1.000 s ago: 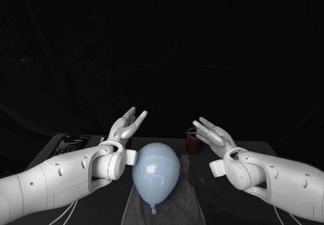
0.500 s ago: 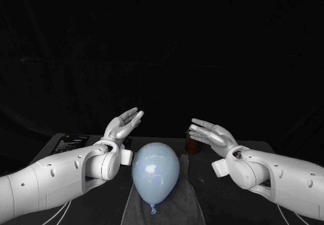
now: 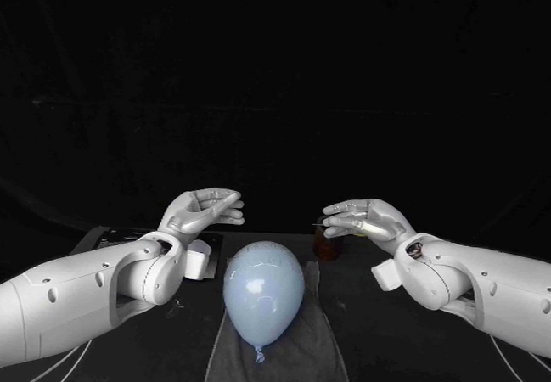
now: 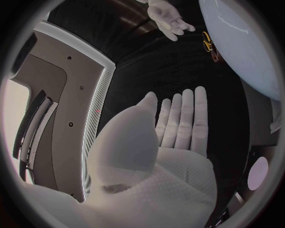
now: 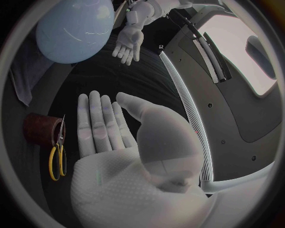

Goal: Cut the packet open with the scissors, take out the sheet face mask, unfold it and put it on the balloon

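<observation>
On a grey cloth (image 3: 280, 370), balloon (image 3: 264, 292), left hand (image 3: 204, 210) and right hand (image 3: 363, 219) raised either side, both empty, palms open

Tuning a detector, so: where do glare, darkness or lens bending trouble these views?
Head view: a highlight sits on the balloon; the black table melts into the backdrop. Right wrist view: fisheye bows the table's edge, yet the scissors by the brown cup show plainly. Left wrist view: glare streaks the balloon.
</observation>
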Robot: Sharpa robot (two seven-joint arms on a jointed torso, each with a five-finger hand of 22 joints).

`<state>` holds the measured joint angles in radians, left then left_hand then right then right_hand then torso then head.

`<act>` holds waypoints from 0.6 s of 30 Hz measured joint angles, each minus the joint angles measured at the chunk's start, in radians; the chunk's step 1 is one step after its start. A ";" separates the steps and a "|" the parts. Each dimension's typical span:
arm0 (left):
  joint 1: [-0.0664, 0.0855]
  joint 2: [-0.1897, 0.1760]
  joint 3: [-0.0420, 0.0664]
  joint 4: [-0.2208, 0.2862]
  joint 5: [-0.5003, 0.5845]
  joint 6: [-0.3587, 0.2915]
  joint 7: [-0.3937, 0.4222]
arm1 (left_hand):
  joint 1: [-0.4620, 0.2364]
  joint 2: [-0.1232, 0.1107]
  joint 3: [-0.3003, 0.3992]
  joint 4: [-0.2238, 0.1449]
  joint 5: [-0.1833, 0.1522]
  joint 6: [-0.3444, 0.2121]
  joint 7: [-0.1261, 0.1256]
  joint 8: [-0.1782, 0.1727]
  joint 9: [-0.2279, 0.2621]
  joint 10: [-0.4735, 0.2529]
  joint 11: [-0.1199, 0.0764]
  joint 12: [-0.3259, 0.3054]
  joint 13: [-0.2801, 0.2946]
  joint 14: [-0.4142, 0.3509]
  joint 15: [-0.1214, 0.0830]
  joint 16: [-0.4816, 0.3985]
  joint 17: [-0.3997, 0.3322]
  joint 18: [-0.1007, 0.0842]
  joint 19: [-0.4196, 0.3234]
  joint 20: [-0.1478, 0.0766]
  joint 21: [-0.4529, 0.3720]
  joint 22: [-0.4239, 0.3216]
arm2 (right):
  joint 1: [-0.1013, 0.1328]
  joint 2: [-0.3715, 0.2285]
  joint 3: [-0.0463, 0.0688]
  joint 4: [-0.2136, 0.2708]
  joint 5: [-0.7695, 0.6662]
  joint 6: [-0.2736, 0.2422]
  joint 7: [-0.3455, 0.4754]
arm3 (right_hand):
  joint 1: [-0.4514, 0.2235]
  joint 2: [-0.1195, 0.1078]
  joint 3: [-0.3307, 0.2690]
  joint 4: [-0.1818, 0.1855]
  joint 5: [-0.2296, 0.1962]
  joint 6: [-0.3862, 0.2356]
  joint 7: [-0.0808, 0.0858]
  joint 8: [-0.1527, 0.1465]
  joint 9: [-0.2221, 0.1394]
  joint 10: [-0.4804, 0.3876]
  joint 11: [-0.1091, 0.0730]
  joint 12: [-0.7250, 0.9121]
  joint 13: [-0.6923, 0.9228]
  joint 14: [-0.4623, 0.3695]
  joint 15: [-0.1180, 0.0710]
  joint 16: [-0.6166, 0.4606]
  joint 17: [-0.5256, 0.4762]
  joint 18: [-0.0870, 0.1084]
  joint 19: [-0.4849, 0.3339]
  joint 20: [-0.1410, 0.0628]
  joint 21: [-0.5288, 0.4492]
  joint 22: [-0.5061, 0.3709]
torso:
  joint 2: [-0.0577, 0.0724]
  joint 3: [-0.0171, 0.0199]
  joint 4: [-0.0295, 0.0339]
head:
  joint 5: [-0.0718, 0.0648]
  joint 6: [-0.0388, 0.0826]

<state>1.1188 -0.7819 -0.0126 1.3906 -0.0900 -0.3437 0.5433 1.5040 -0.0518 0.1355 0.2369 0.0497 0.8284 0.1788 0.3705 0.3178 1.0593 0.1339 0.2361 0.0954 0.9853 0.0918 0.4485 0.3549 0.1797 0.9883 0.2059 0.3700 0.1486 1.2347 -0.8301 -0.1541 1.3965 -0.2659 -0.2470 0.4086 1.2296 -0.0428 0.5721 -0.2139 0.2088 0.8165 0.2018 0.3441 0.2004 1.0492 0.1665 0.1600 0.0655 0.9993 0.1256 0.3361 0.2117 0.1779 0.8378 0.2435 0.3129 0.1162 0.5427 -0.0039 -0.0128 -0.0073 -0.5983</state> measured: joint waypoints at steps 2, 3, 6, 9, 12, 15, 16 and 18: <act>0.003 -0.018 0.000 0.018 -0.016 0.019 -0.008 | 0.015 -0.007 0.019 0.006 0.000 0.017 -0.008 0.001 0.003 0.035 -0.011 0.000 0.000 0.030 -0.010 0.012 0.015 0.000 0.008 -0.008 0.000 -0.004 | 0.003 -0.003 0.000 -0.001 -0.043 0.004 -0.010 | 0.007 -0.006 0.008 -0.008 0.000 0.032 0.005 0.010 0.007 0.048 -0.014 0.000 0.002 0.049 -0.019 0.016 0.015 0.000 0.039 -0.021 0.030 0.014 | 0.000 -0.0012 -0.0012 | 0.001 0.000; 0.004 -0.026 0.000 0.026 -0.023 0.027 -0.011 | 0.020 -0.011 0.026 0.009 0.000 0.022 -0.012 0.001 0.003 0.044 -0.014 0.000 0.000 0.034 -0.013 0.012 0.019 0.000 0.009 -0.009 0.000 -0.006 | 0.004 -0.004 0.000 -0.002 -0.063 0.006 -0.015 | 0.010 -0.008 0.006 -0.010 0.000 0.047 0.004 0.014 0.010 0.070 -0.021 0.000 0.004 0.072 -0.029 0.024 0.023 0.000 0.056 -0.031 0.047 0.023 | 0.000 -0.0012 -0.0022 | 0.001 -0.001; 0.007 -0.050 0.000 0.051 -0.041 0.050 -0.022 | 0.032 -0.023 0.046 0.023 0.000 0.024 -0.015 -0.007 0.003 0.053 -0.019 -0.012 -0.008 0.034 -0.014 0.002 0.025 0.000 0.009 -0.009 -0.008 -0.014 | 0.011 -0.012 0.000 -0.004 -0.128 0.015 -0.029 | 0.029 0.006 -0.018 -0.021 0.000 0.084 -0.004 0.016 0.017 0.122 -0.040 -0.005 0.005 0.140 -0.054 0.034 0.043 0.000 0.096 -0.063 0.112 0.060 | 0.000 -0.0019 -0.0047 | 0.001 -0.002; 0.011 -0.069 0.000 0.072 -0.055 0.074 -0.032 | 0.035 -0.029 0.063 0.039 0.000 0.018 -0.008 -0.030 -0.002 0.043 -0.009 -0.043 -0.021 0.029 -0.009 -0.024 0.025 0.000 0.013 -0.006 -0.023 -0.024 | 0.021 -0.023 0.000 -0.010 -0.190 0.025 -0.044 | 0.030 0.007 -0.044 -0.023 0.000 0.108 -0.009 -0.012 0.016 0.150 -0.044 -0.051 0.001 0.193 -0.066 0.016 0.057 -0.001 0.092 -0.087 0.211 0.126 | 0.000 -0.0022 -0.0067 | 0.000 -0.005; 0.017 -0.085 0.000 0.091 -0.064 0.095 -0.039 | 0.016 -0.048 0.071 0.047 0.000 -0.007 0.000 -0.056 -0.009 0.023 0.008 -0.079 -0.029 0.033 0.003 -0.046 0.024 0.000 0.025 -0.001 -0.039 -0.037 | 0.034 -0.033 0.000 -0.016 -0.238 0.036 -0.058 | 0.033 0.010 -0.050 -0.026 0.000 0.114 -0.007 -0.036 0.014 0.157 -0.048 -0.083 0.000 0.231 -0.073 0.003 0.066 -0.008 0.082 -0.097 0.283 0.176 | 0.000 -0.0019 -0.0068 | -0.003 -0.007; 0.028 -0.101 0.000 0.111 -0.072 0.116 -0.045 | -0.004 -0.057 0.071 0.047 0.000 -0.025 0.001 -0.078 -0.013 0.000 0.019 -0.114 -0.029 0.023 0.008 -0.085 0.015 0.000 0.096 -0.014 -0.030 -0.041 | 0.056 -0.045 -0.001 -0.023 -0.287 0.051 -0.076 | 0.029 0.006 -0.052 -0.026 0.000 0.114 -0.007 -0.062 0.009 0.140 -0.039 -0.099 -0.003 0.225 -0.070 -0.033 0.066 -0.016 0.091 -0.102 0.333 0.207 | 0.000 -0.0013 -0.0068 | -0.007 -0.009; 0.031 -0.106 0.000 0.117 -0.074 0.125 -0.047 | -0.009 -0.058 0.071 0.047 0.000 -0.026 0.001 -0.083 -0.013 -0.006 0.024 -0.124 -0.029 0.000 0.013 -0.105 0.011 -0.001 0.110 -0.014 -0.030 -0.044 | 0.066 -0.052 -0.001 -0.026 -0.308 0.057 -0.085 | 0.024 0.001 -0.052 -0.026 0.000 0.111 -0.004 -0.068 0.008 0.131 -0.037 -0.099 -0.004 0.222 -0.066 -0.040 0.064 -0.017 0.091 -0.102 0.339 0.212 | 0.001 -0.0008 -0.0067 | -0.009 -0.010; 0.035 -0.110 0.001 0.126 -0.076 0.135 -0.050 | -0.015 -0.057 0.075 0.043 0.000 -0.036 0.002 -0.092 -0.013 -0.026 0.029 -0.147 -0.029 -0.045 0.021 -0.141 0.003 0.000 0.126 -0.010 -0.035 -0.053 | 0.079 -0.061 0.000 -0.028 -0.341 0.064 -0.099 | 0.014 -0.008 -0.052 -0.026 0.000 0.094 0.002 -0.088 0.005 0.101 -0.030 -0.099 -0.004 0.196 -0.060 -0.065 0.060 -0.024 0.117 -0.096 0.380 0.234 | 0.002 -0.0001 -0.0061 | -0.015 -0.011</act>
<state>1.1538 -0.8921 -0.0118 1.5161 -0.1664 -0.2090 0.4933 1.4891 -0.1083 0.2102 0.2801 0.0497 0.7922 0.1807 0.2781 0.3046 1.0334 0.1628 0.0895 0.0659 0.9408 0.1132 0.3074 0.3577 0.1792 1.1146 0.1960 0.3346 0.0956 1.3133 -0.8912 -0.1542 1.3681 -0.6071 -0.1834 0.3098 1.2441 -0.0510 0.5199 -0.2396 0.2088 0.9101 0.2037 0.2564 0.2055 1.1499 0.1362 0.0607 0.0617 1.1956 0.0653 0.2712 0.2717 0.1542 0.9545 0.1471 0.6930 0.3504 0.5443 -0.0040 -0.0190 -0.0227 -0.6091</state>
